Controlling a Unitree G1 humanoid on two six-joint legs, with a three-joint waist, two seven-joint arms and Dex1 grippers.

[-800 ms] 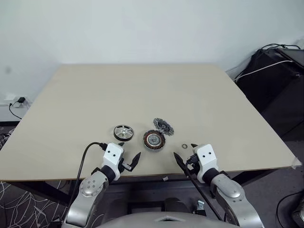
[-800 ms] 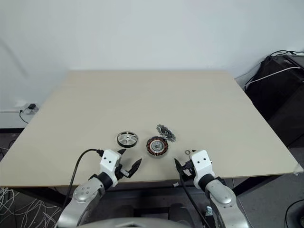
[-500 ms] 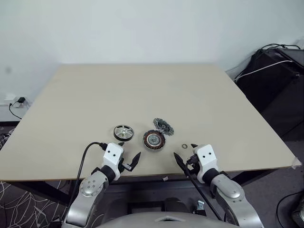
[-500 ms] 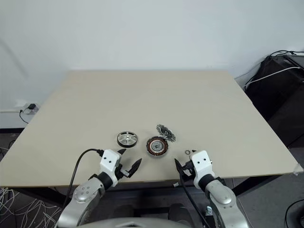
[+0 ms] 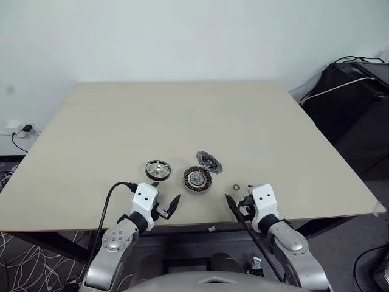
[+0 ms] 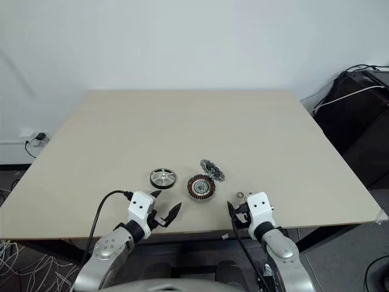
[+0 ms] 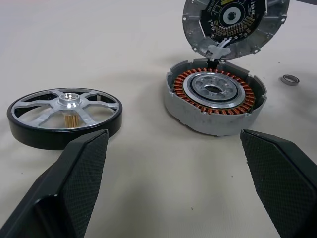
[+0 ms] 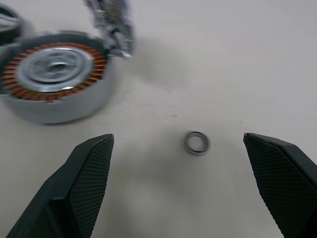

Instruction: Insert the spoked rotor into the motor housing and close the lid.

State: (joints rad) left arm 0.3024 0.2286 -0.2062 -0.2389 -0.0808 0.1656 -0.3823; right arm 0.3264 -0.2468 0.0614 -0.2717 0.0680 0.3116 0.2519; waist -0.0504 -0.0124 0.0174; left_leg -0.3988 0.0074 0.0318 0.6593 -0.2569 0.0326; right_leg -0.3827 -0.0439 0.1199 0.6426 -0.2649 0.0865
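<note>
We see the spoked rotor (image 5: pixel 158 169) lying flat on the table (image 5: pixel 182 115), hub upward, just ahead of the left gripper (image 5: pixel 165 196), whose fingers are spread wide and hold nothing. The motor housing (image 5: pixel 197 179) sits just beside the rotor, toward the robot's right, windings exposed, roughly between the two arms. The lid (image 5: pixel 209 161) stands tilted open at the housing's far edge, touching it in the left wrist view. The right gripper (image 5: pixel 237 195) is likewise spread and empty, aimed at a small metal ring (image 5: pixel 235 187) near the housing. We judge the left arm the nearer to the rotor, but the first reach is the right arm's, toward the small metal ring.
</note>
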